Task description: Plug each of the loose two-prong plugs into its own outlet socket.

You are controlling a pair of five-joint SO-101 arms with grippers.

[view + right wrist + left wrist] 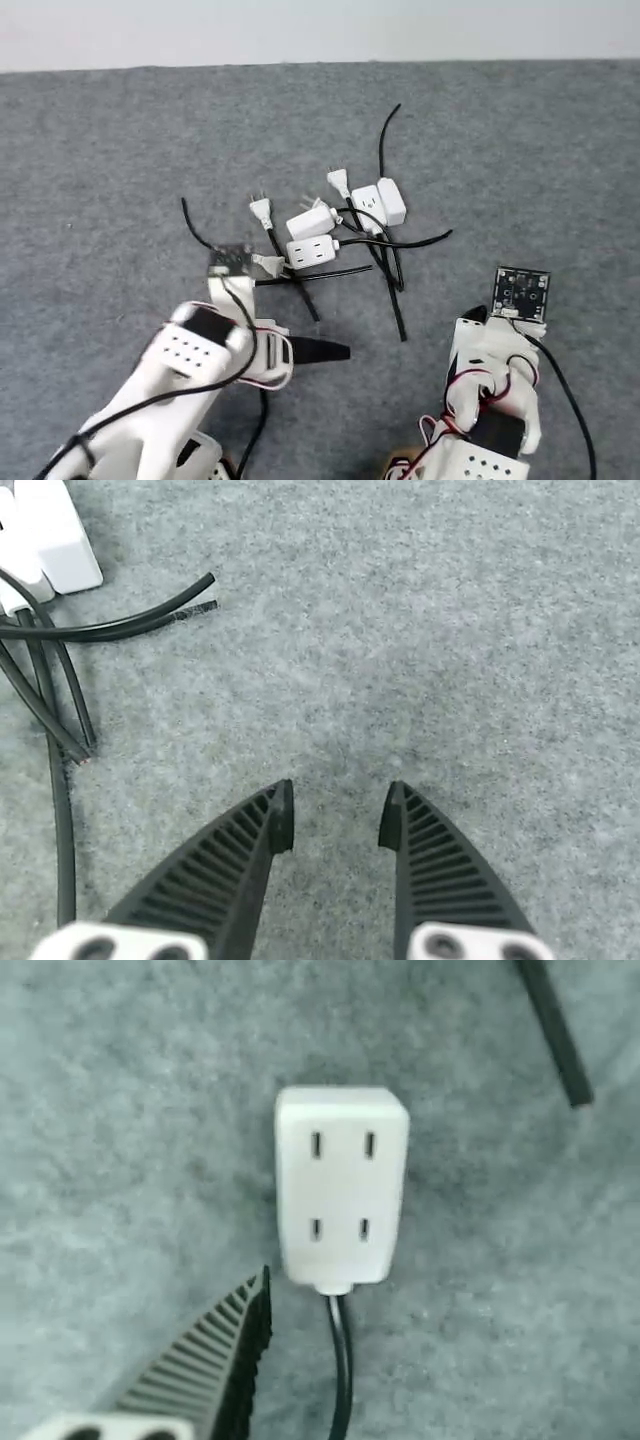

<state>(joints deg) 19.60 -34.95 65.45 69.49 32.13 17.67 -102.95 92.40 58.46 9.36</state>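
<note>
Right gripper [337,812], narrowly parted and empty, is hovering over carpet [450,630]; left gripper [318,350], opening untellable, is facing an empty outlet [340,1185]; plugs [260,210] are lying loose at high-view centre, apparently none inserted

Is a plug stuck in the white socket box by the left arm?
No, both pairs of slots on the white socket box are empty in the left wrist view.
</note>
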